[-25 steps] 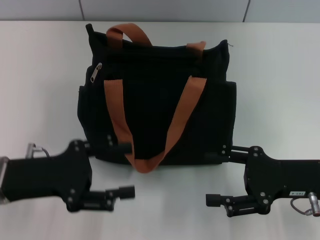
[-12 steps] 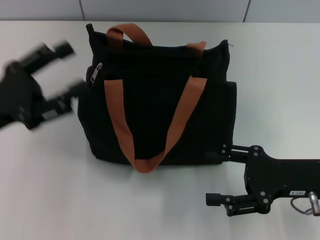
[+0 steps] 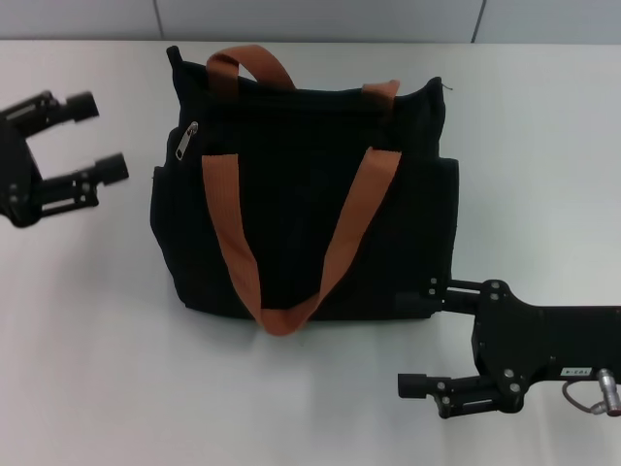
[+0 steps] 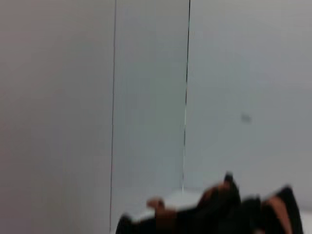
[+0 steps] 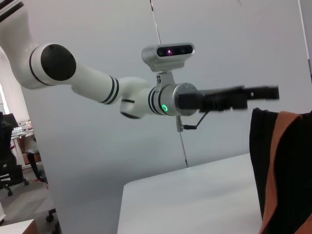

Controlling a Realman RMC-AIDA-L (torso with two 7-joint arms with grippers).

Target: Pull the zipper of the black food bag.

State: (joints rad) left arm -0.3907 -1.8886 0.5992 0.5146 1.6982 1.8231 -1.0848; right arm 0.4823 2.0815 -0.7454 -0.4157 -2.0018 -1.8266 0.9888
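Observation:
The black food bag [image 3: 301,194] stands in the middle of the white table, with two orange-brown strap handles [image 3: 233,238]. The silver zipper pull [image 3: 184,142] hangs at the bag's upper left corner. My left gripper [image 3: 102,136] is open, raised to the left of the bag, a short gap from the zipper pull. It also shows in the right wrist view [image 5: 258,92], above the bag's edge [image 5: 285,165]. The bag's top shows blurred in the left wrist view [image 4: 219,212]. My right gripper [image 3: 417,335] is open near the bag's front right corner.
The white table [image 3: 543,146] spreads around the bag. A grey wall [image 3: 320,19] runs along its far edge. My left arm [image 5: 97,80] reaches across in the right wrist view.
My left gripper has swung from the table's front left up and back to the bag's upper left side, near the zipper pull. The right arm has hardly moved.

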